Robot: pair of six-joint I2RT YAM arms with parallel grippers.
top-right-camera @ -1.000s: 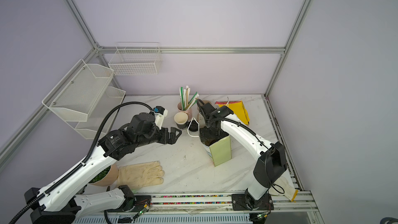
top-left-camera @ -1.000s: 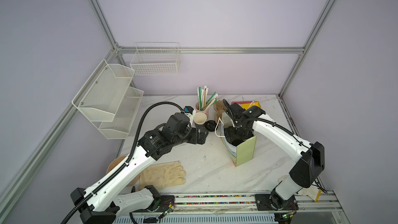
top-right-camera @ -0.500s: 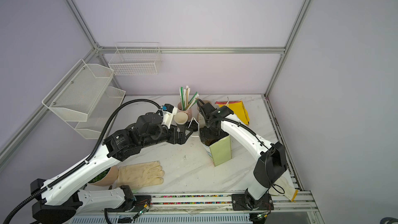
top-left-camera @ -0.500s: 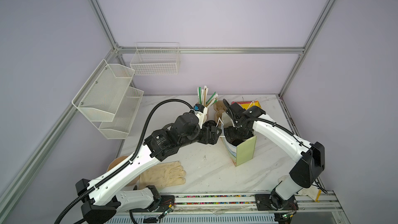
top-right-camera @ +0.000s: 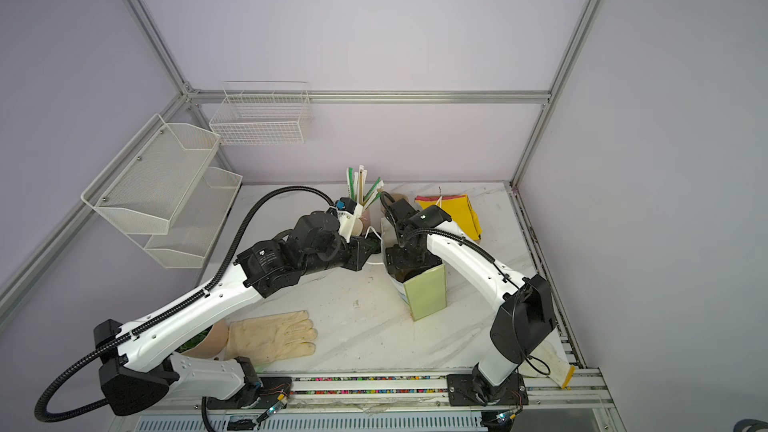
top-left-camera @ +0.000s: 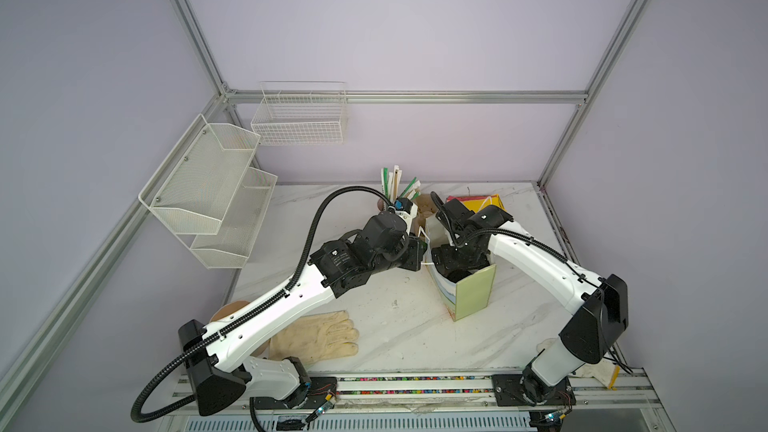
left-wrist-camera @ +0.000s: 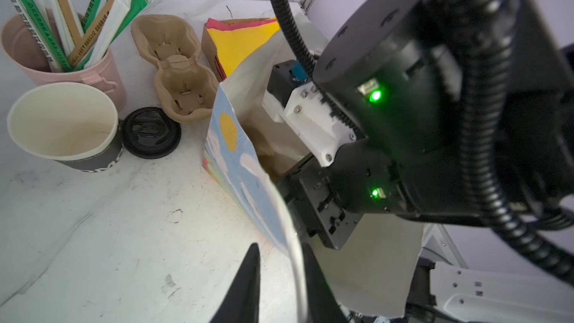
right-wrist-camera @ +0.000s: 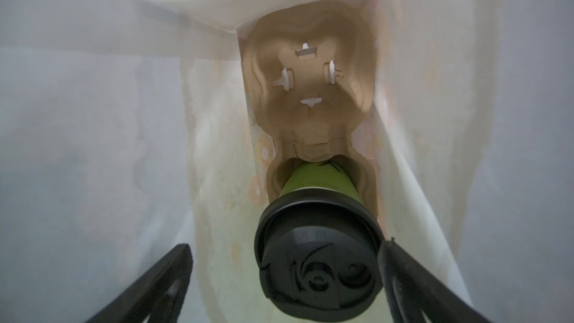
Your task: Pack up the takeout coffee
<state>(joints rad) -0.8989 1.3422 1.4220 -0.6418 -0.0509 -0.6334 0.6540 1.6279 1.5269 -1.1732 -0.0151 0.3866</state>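
The takeout coffee (right-wrist-camera: 318,264), a light green cup under a black lid, stands in a brown pulp carrier (right-wrist-camera: 310,66) at the bottom of the paper bag (top-left-camera: 473,292) (top-right-camera: 426,292). My right gripper (right-wrist-camera: 284,245) is down inside the bag and open. Its fingers stand either side of the lid, and one fingertip (right-wrist-camera: 400,268) is close against the lid's rim. My left gripper (left-wrist-camera: 281,262) (top-left-camera: 419,257) is at the bag's left rim, closing on the bag's white handle (left-wrist-camera: 293,253). In both top views the coffee is hidden by the right arm.
Behind the bag stand a black paper cup (left-wrist-camera: 65,125), a loose black lid (left-wrist-camera: 150,132), a pink cup of straws (left-wrist-camera: 62,57), an empty pulp carrier (left-wrist-camera: 177,73) and yellow and red paper (left-wrist-camera: 242,38). A work glove (top-left-camera: 316,336) lies front left. Wire shelves (top-left-camera: 208,189) hang left.
My left arm has swung right from beside the black cup to the bag's rim, and its gripper is closing on the handle. The right arm has stayed inside the bag.
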